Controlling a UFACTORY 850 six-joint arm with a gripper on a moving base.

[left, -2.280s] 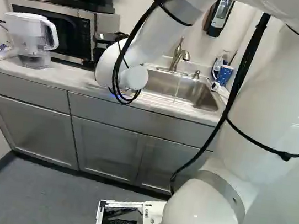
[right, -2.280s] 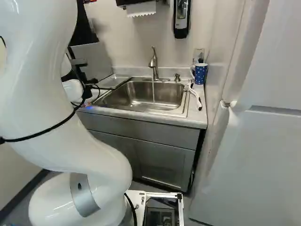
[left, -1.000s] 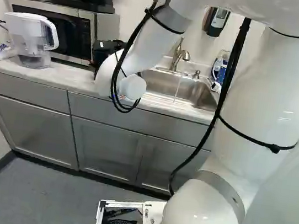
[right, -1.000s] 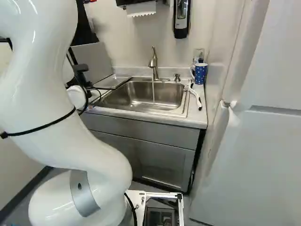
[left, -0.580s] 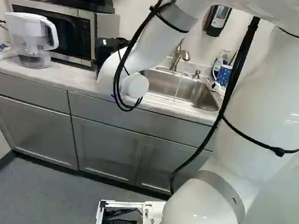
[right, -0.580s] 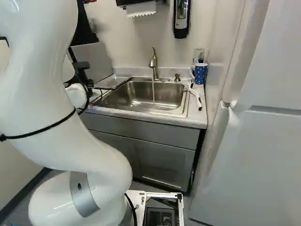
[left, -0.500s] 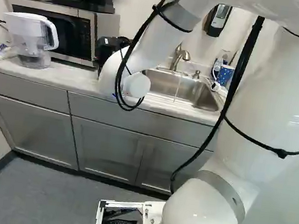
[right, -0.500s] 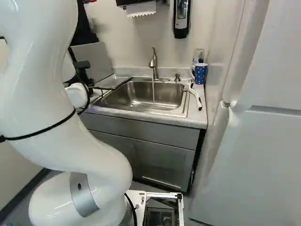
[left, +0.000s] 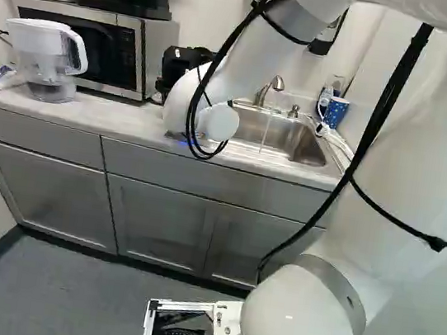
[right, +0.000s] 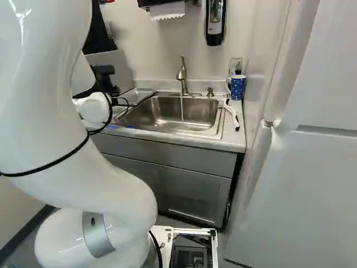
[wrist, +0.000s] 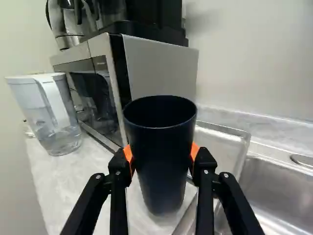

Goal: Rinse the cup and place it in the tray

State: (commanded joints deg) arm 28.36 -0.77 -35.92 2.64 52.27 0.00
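In the left base view my gripper shows only as a dark part behind the white wrist, which hides its fingers. The wrist view has the gripper shut on the dark navy cup, orange pads pressing it from both sides. The cup is mouth up, beside the microwave and in front of the metal tray; whether its base touches anything I cannot tell. That tray lies on the counter at the sink's left. Water runs in a thin stream from the faucet into the sink.
A water pitcher and the microwave stand on the counter further left. At the sink's right are a blue dotted mug and a white-handled brush. A soap dispenser hangs on the wall. A white door panel stands at the right.
In the left base view the wrist and the dark gripper have shifted right, toward the sink, carrying the cup. The upper arm has swung right too. The base has stayed in place.
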